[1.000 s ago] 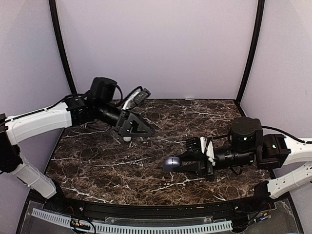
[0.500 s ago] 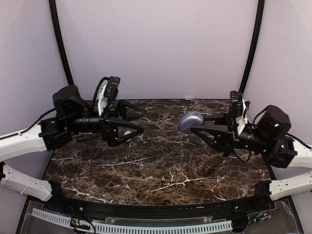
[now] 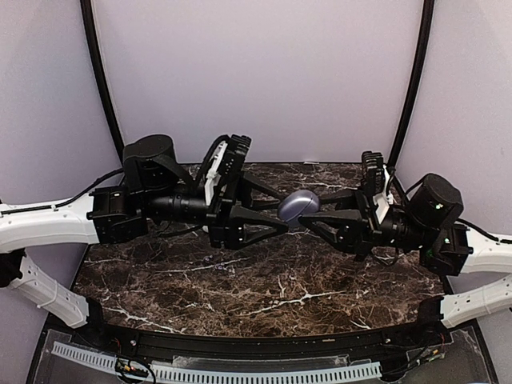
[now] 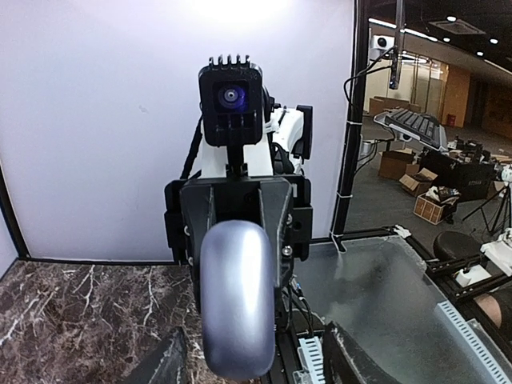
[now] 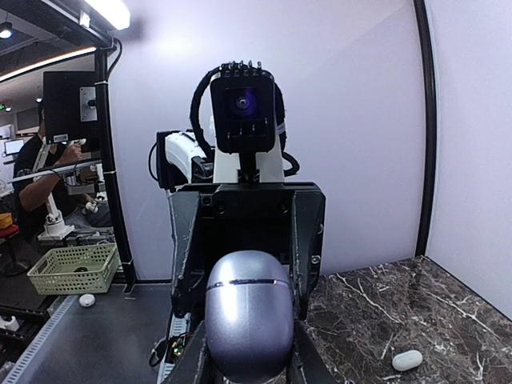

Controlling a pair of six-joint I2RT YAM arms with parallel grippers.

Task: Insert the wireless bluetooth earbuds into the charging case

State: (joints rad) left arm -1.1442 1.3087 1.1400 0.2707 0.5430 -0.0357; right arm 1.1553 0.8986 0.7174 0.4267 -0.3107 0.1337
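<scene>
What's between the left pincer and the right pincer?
The charging case. It is clamped in the right pincer, and the left pincer stands open around its other end. This is clearest in the top view, and both wrist views agree.

Dark marble tabletop (image 3: 240, 280) with a white oval pebble (image 5: 407, 360) lying on it. Off-table: green basket (image 5: 72, 268), cardboard boxes (image 4: 430, 210).

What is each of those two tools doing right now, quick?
Left tool: open, jaws either side of the charging case, not gripping.
Right tool: closed on the charging case.
</scene>
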